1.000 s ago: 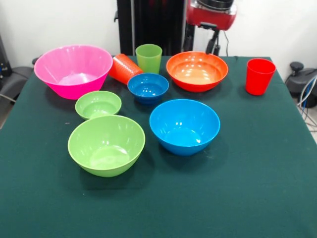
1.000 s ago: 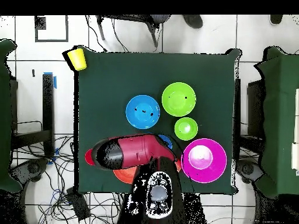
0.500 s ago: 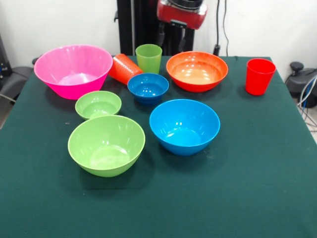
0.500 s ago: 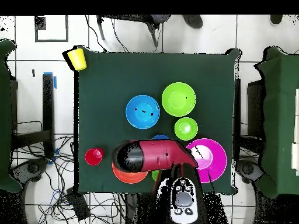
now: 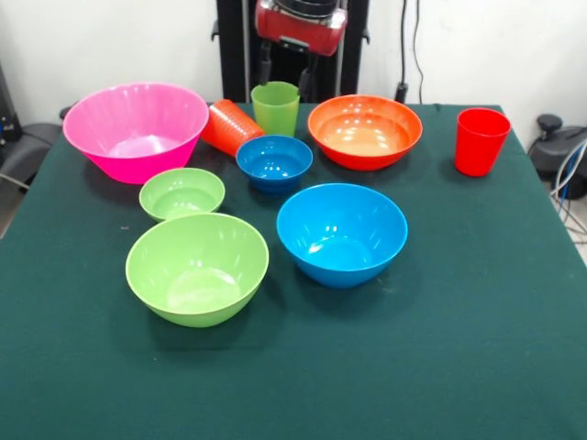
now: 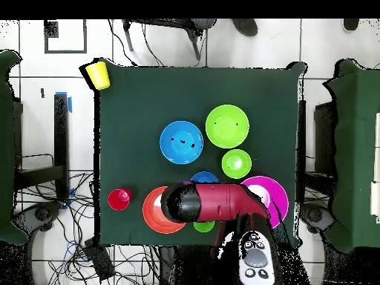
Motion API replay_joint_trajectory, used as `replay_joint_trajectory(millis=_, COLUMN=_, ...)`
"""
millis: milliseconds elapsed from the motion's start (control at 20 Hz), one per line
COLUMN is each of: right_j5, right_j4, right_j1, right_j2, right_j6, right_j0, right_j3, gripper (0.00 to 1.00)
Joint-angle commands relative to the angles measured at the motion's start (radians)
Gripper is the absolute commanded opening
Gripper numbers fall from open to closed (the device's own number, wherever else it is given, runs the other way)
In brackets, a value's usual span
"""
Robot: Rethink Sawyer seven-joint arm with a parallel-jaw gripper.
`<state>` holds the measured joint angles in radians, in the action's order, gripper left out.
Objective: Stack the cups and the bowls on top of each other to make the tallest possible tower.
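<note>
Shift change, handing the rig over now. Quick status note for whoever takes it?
Gripper: above the light green cup, holding nothing; open.
Nothing stacked yet. All bowls sit apart on the table: pink bowl, orange bowl, large blue bowl, large green bowl, small blue bowl, small green bowl.
Orange cup lies on its side; red cup upright; yellow cup at the table corner.
Left: the whole tower.

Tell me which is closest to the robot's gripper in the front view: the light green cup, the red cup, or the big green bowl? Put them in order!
1. Light green cup: just below the gripper, at the table's far edge.
2. Red cup: off at the right side.
3. Big green bowl: toward the front left, farthest away.
</note>
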<state>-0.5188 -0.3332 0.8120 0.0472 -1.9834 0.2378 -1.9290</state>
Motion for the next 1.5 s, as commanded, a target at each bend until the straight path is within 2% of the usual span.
replay_joint_trajectory(millis=50, right_j5=0.104, right_j4=-0.088, right_j1=-0.059, right_j2=-0.070, right_j6=0.025, right_j0=0.053, right_j3=-0.065, gripper=1.00)
replay_joint_trajectory(millis=500, right_j5=0.089, right_j4=-0.061, right_j1=-0.117, right_j2=-0.126, right_j6=0.039, right_j0=0.126, right_j3=-0.044, gripper=1.00)
replay_joint_trajectory(millis=800, right_j5=0.155, right_j4=-0.054, right_j1=-0.185, right_j2=-0.172, right_j6=0.029, right_j0=0.196, right_j3=-0.049, gripper=1.00)
replay_joint_trajectory(millis=1100, right_j5=0.205, right_j4=-0.036, right_j1=-0.222, right_j2=-0.233, right_j6=0.008, right_j0=0.264, right_j3=-0.080, gripper=1.00)
replay_joint_trajectory(millis=1500, right_j5=0.300, right_j4=-0.043, right_j1=-0.257, right_j2=-0.273, right_j6=-0.037, right_j0=0.308, right_j3=-0.112, gripper=1.00)
